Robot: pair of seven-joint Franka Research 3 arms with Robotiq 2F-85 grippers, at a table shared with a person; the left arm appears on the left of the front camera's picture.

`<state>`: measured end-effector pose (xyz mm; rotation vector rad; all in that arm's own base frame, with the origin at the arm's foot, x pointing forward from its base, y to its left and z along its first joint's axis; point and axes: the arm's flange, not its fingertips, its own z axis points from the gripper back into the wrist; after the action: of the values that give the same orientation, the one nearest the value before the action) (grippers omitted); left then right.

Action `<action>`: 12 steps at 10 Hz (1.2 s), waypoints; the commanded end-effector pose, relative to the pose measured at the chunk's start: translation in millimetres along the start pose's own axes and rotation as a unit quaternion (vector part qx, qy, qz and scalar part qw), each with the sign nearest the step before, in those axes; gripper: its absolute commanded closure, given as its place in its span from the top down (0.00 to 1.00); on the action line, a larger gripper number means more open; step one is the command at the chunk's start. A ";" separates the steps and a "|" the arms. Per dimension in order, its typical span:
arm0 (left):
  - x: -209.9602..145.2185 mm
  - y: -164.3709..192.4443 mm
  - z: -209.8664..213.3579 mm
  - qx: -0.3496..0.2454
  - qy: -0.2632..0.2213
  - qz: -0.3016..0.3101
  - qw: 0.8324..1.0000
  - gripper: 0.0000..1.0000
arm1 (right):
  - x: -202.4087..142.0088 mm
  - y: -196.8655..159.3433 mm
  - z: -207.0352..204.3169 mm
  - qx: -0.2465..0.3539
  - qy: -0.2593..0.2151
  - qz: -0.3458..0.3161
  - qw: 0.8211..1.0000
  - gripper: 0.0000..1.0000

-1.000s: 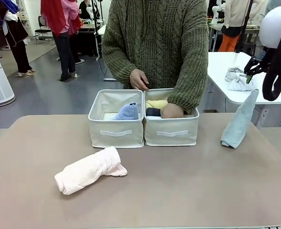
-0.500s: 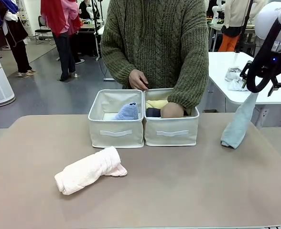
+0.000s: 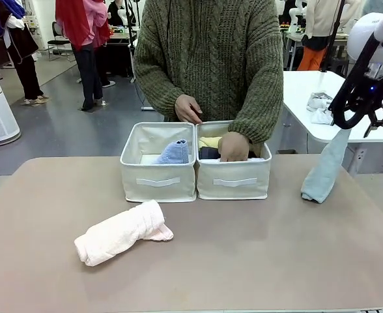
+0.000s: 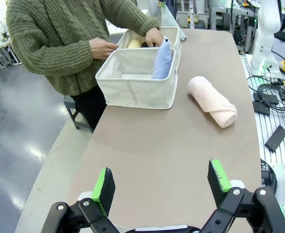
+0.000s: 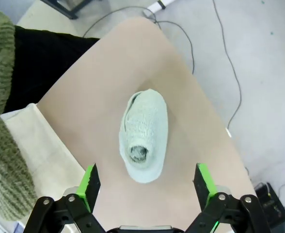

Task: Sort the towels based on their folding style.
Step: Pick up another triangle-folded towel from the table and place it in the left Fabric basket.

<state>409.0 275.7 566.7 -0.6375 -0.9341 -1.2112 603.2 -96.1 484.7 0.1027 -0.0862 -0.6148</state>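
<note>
A pink rolled towel (image 3: pixel 123 233) (image 4: pixel 213 99) lies on the table at front left. The left cream bin (image 3: pixel 157 181) (image 4: pixel 133 90) holds a lavender-blue cone towel (image 3: pixel 174 152) (image 4: pixel 162 60). In the right bin (image 3: pixel 233 182) lie a yellow roll (image 3: pixel 211 141) and a dark grey roll (image 3: pixel 208 153), with the person's hand (image 3: pixel 234 146) reaching in. A pale grey-blue cone towel (image 3: pixel 325 166) (image 5: pixel 143 136) stands upright at the right. My right gripper (image 3: pixel 355 117) (image 5: pixel 147 179) hangs open straight above it, apart from it. My left gripper (image 4: pixel 162 184) is open and empty over the table's left end.
The person stands at the far edge, the other hand (image 3: pixel 189 108) behind the bins. A white side table (image 3: pixel 367 134) at back right carries a crumpled rag (image 3: pixel 322 107). The table's corner lies close beside the pale cone (image 5: pixel 215 121). Open tabletop stretches in front of the bins.
My right gripper has turned and shifted slightly left, settling over the pale cone's tip. The person's hand in the right bin has lifted and moved a little. The towels stay put.
</note>
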 end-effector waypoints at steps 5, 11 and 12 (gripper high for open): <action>0.8 -2.6 1.1 0.001 0.006 -0.002 1.000 1.00 | 23.0 10.2 -26.3 0.017 0.005 -0.002 1.000 1.00; 0.8 -2.6 1.1 0.001 0.006 -0.002 1.000 1.00 | 26.5 9.8 -34.4 0.025 0.013 0.023 0.999 0.00; 0.8 -2.6 1.1 0.001 0.006 -0.002 1.000 1.00 | 26.4 9.9 -34.6 0.028 0.014 0.027 0.999 0.00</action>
<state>409.0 275.6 566.7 -0.6376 -0.9340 -1.2112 628.6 -97.3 453.6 0.1256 -0.0812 -0.5777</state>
